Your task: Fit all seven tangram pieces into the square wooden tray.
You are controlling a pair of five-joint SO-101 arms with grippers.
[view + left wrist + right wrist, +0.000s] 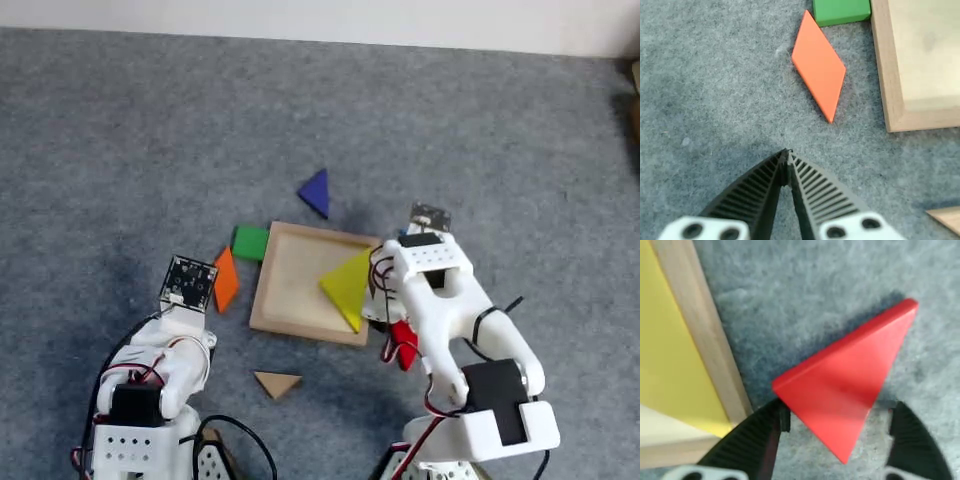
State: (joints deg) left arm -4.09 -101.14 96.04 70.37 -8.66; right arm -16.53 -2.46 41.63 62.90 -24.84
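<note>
Overhead view, close downward wrist views, tray (262, 288) shared

Under me lies a grey, felt-like mat (150, 120), rough and even, spread across the table. Along its far edge runs a pale, plain strip (300, 18). Soft light.

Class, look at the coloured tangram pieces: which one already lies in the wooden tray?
The yellow triangle: it alone lies inside the tray; every other piece lies outside it.
</note>
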